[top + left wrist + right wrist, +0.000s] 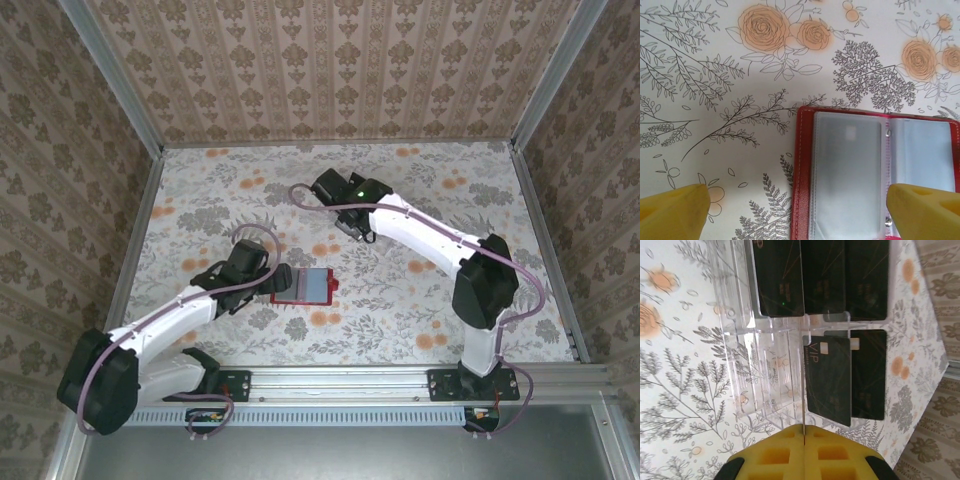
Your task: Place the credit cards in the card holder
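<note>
The card holder (303, 287) is a red wallet lying open on the table, its greyish clear pockets (850, 175) facing up. My left gripper (797, 212) is open just above it, with yellow fingers (675, 212) on either side of the wallet's left half. My right gripper (803, 432) is shut on one credit card (803, 380), which I see edge-on as a thin line rising from the yellow pads. Several more black credit cards (829, 380) stand in the slots of a clear rack just beyond it. In the top view the right gripper (352, 225) is at the table's middle back.
The clear plastic tiered rack (765, 365) stands on the flowered tablecloth, with empty slots on its left side. Patterned walls enclose the table on three sides. Open cloth (715, 100) lies to the left of the wallet.
</note>
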Available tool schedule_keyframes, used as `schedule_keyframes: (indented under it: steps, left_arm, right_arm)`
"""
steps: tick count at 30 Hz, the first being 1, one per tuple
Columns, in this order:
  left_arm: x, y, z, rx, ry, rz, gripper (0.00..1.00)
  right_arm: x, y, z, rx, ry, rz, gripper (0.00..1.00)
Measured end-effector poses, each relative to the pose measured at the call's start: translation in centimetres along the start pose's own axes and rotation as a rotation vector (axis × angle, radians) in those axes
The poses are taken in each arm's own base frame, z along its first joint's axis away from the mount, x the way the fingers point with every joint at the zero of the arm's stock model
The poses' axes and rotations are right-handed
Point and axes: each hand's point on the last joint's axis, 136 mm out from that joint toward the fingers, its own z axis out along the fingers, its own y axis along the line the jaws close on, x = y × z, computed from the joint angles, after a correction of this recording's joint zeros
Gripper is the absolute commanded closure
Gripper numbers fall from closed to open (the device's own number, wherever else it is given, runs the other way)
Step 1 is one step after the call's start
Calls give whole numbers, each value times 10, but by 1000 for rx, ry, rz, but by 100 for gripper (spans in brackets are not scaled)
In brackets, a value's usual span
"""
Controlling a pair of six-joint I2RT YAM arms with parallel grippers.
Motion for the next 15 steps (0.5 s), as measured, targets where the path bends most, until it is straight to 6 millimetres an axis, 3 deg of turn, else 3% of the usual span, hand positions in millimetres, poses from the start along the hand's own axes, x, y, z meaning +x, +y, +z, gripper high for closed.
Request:
schedule_keyframes:
  steps: [4,9,12,15]
  left_arm:
    - [-4,3,-7,-10,-26,-2,0]
    - [-8,15,-16,-55,-55,-14,0]
    - [-8,24,-19,-88,-60,-28,0]
    - [-8,29,-23,-103,-69,-41,0]
  right_arm:
    - [-11,27,-27,-41,-55,76,100]
    - [-21,85,-52,-199,-102,205,100]
    - [-20,122,-53,-318,-97,319,100]
    - [-6,150,-37,-401,-45,446,100]
